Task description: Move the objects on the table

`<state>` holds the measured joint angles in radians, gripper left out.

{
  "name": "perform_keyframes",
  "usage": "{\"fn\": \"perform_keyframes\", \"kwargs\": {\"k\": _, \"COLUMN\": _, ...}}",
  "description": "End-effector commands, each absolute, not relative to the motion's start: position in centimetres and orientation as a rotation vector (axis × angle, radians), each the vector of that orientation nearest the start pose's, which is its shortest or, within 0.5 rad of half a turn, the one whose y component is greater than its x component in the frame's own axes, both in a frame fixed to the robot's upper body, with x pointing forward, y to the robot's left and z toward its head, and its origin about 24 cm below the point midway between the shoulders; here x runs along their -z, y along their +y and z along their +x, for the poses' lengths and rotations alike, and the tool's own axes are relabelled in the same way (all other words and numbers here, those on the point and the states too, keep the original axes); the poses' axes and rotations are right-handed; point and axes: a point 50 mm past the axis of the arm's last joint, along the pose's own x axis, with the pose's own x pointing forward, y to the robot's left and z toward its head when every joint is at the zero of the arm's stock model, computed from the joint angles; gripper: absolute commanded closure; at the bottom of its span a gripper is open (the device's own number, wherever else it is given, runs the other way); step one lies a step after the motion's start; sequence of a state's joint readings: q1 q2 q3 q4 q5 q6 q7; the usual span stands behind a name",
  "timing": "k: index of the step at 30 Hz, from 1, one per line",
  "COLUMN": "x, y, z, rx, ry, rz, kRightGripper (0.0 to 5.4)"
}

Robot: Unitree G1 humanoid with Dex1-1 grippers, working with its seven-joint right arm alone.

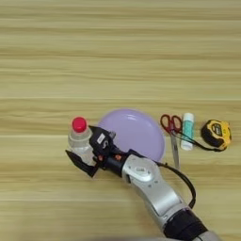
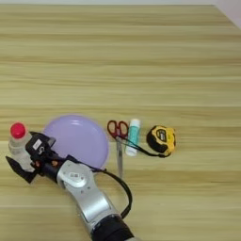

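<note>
Red-capped bottle (image 1: pixel 79 138) stands between the claw's (image 1: pixel 87 149) fingers.

Soft, even light is washing over the whole table (image 1: pixel 120 56), nothing's glaring much. Only faint shadows are showing under the arm and plate (image 1: pixel 141 127) (barely there, honestly). Everything's looking slightly soft, especially toward the far edge.

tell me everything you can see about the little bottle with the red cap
The small clear plastic bottle with a round red cap stands upright on the light wood table, just left of the round lilac plate. The right gripper has its two black fingers around the bottle's lower body. Its contents cannot be made out.
</note>
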<state>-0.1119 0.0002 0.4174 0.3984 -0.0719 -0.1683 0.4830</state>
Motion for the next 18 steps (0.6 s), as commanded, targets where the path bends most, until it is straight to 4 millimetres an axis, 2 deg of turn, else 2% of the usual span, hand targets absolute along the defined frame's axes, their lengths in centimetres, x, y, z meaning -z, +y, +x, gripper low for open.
{"fn": "perform_keyframes", "kwargs": {"k": 1, "x": -1.44, "y": -2.02, "z": 24.27, "rx": -0.937, "ry": 0.013, "rz": -0.102, "kRightGripper": 1.44}}
{"fn": "perform_keyframes", "kwargs": {"k": 4, "x": -1.44, "y": -2.07, "z": 24.35, "rx": -0.937, "ry": 0.011, "rz": -0.098, "kRightGripper": 1.86}}
{"fn": "perform_keyframes", "kwargs": {"k": 8, "x": -1.45, "y": -2.15, "z": 24.39, "rx": -0.934, "ry": 0.007, "rz": -0.095, "kRightGripper": 2.10}}
{"fn": "perform_keyframes", "kwargs": {"k": 18, "x": -2.25, "y": -2.44, "z": 24.79, "rx": -0.905, "ry": -0.044, "rz": -0.066, "kRightGripper": 2.23}}
